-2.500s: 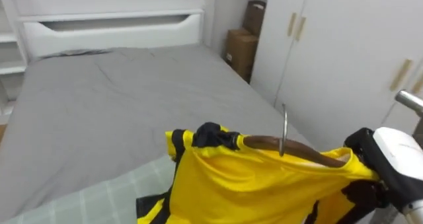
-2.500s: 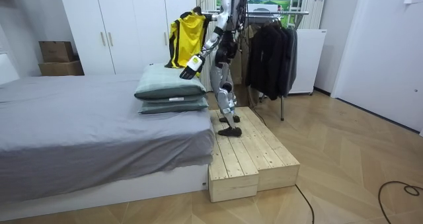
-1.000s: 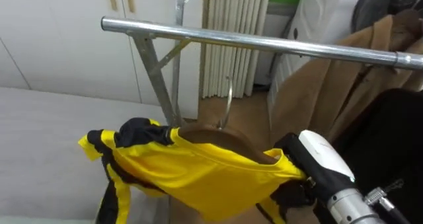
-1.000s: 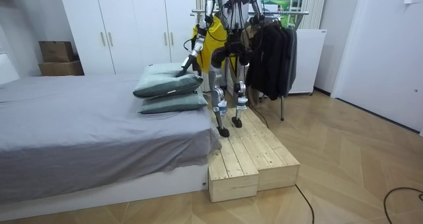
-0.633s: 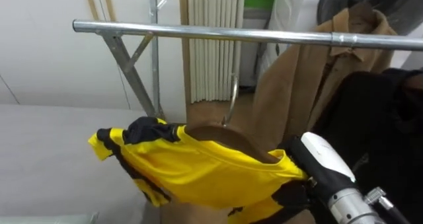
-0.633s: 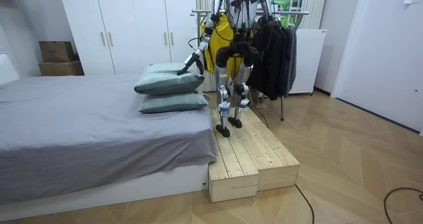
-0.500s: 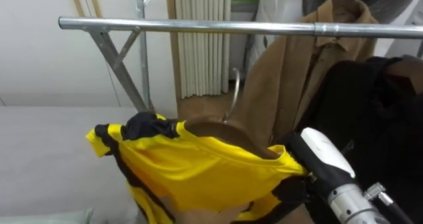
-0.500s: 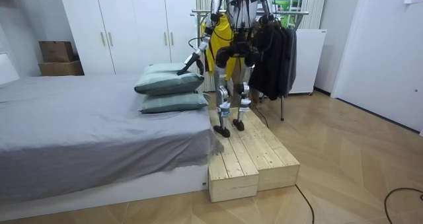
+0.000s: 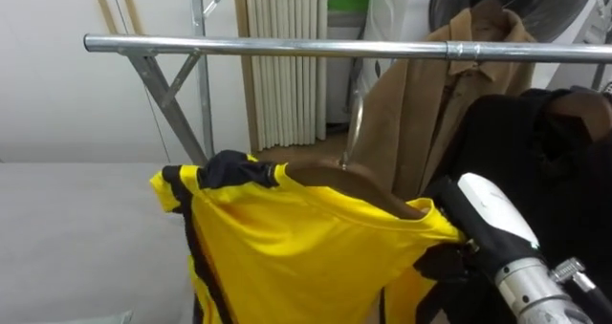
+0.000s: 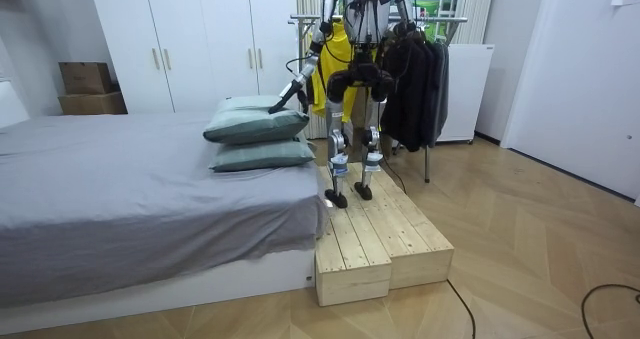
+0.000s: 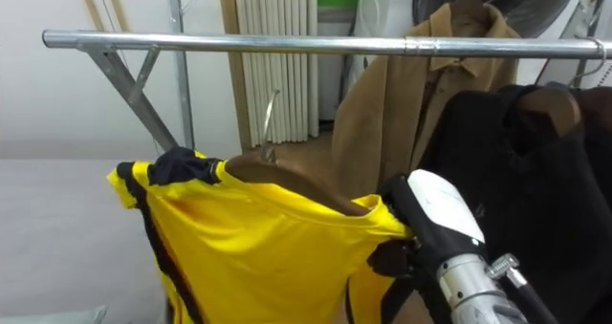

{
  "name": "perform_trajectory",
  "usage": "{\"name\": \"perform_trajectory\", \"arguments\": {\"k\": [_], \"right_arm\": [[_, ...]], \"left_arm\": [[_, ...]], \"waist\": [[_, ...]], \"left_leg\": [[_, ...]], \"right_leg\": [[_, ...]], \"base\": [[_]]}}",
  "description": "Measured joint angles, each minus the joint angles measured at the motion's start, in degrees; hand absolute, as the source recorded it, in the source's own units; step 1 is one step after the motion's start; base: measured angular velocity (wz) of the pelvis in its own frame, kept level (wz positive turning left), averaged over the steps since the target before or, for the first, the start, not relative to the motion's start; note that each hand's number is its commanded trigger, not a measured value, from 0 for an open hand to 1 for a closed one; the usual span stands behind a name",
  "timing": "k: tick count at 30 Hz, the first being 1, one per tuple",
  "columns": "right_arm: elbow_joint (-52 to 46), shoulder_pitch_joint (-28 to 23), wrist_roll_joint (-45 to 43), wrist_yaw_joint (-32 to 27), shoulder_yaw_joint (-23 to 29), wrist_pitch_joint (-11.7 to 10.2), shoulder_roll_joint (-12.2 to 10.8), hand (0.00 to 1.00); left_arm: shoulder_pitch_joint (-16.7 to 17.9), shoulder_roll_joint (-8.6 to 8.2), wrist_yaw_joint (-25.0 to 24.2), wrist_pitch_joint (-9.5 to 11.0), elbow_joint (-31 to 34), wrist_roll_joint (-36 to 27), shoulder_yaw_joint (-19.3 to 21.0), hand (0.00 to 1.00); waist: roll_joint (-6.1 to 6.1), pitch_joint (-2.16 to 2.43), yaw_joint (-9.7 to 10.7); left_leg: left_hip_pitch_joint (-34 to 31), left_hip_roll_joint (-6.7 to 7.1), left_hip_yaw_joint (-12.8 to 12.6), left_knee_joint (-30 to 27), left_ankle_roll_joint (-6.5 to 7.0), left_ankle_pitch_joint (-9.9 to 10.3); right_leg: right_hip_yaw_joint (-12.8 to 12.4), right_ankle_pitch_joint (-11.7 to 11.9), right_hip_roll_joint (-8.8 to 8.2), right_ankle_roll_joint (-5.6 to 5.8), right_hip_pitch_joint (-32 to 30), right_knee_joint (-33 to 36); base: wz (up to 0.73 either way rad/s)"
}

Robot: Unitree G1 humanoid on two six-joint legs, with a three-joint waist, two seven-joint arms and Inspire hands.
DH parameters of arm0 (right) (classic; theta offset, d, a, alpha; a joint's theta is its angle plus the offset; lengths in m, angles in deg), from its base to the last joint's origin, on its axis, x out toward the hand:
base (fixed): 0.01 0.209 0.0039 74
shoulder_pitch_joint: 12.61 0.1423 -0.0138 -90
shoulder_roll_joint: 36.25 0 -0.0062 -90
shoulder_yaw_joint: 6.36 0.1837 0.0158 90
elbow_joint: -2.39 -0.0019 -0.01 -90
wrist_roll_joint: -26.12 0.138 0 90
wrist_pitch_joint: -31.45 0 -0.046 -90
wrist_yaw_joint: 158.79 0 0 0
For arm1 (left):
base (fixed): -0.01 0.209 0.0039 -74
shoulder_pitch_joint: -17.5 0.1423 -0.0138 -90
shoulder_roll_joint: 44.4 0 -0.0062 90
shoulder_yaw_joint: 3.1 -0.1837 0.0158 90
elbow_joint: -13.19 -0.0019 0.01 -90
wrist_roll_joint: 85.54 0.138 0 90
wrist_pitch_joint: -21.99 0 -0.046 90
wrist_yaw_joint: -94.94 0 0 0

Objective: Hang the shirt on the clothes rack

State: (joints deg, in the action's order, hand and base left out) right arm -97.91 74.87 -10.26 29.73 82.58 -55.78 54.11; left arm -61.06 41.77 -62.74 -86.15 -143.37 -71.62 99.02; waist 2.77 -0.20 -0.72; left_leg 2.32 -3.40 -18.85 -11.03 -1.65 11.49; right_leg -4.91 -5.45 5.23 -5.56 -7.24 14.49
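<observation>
Yellow shirt [image 9: 287, 243], one, on one hanger [image 9: 342, 179]

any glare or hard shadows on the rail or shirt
Left eye view: a bright streak of glare along the silver metal clothes rail; the yellow shirt with black trim is evenly lit, only soft fold shadows. Room view: soft shadow under the grey bed.

Home bedrm: bed [image 10: 120, 194] w/ grey sheet, stacked pillows [image 10: 257, 131], white wardrobe [image 10: 190, 39], metal clothes rail [image 9: 287, 48] w/ coats [image 9: 426, 114] hung on it, parquet floor [image 10: 520, 239], cardboard boxes [image 10: 85, 87] in corner.
</observation>
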Motion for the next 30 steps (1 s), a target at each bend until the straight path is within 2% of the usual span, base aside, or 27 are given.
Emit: {"name": "perform_trajectory", "arguments": {"k": [13, 20, 30], "right_arm": [[-0.21, 3.41, -0.05, 0.0, 0.17, 0.6, 1.45, 1.0], [-0.21, 7.89, 0.44, 0.03, 0.72, 0.39, 3.0, 1.0], [-0.36, 10.92, 0.32, 0.03, 1.58, 0.37, 3.81, 1.0]], "left_arm": [[1.48, 0.05, -0.5, 1.06, -0.06, -0.04, 0.01, 0.0], [1.38, 0.54, -0.49, 1.81, -0.06, -0.01, 1.24, 0.0], [1.39, 0.85, -1.25, 2.02, -0.04, 0.0, 1.34, 0.0]], "waist": [[0.53, -0.36, -0.38], [1.36, -0.87, -0.4], [1.59, -0.78, -0.75]], "left_leg": [[0.8, 0.13, -0.01, 1.34, 0.22, 0.15], [0.47, 0.11, 0.3, 1.3, 0.22, 0.14], [0.17, 0.07, 0.37, 1.28, 0.22, 0.13]], "right_leg": [[-1.37, -0.15, 0.46, 0.25, 0.51, -1.44], [-1.77, -0.12, 0.68, 0.23, 0.31, -1.84], [-1.75, -0.13, 0.71, 0.24, 0.1, -2.09]], "base": [[-0.03], [-0.02], [0.0]]}}
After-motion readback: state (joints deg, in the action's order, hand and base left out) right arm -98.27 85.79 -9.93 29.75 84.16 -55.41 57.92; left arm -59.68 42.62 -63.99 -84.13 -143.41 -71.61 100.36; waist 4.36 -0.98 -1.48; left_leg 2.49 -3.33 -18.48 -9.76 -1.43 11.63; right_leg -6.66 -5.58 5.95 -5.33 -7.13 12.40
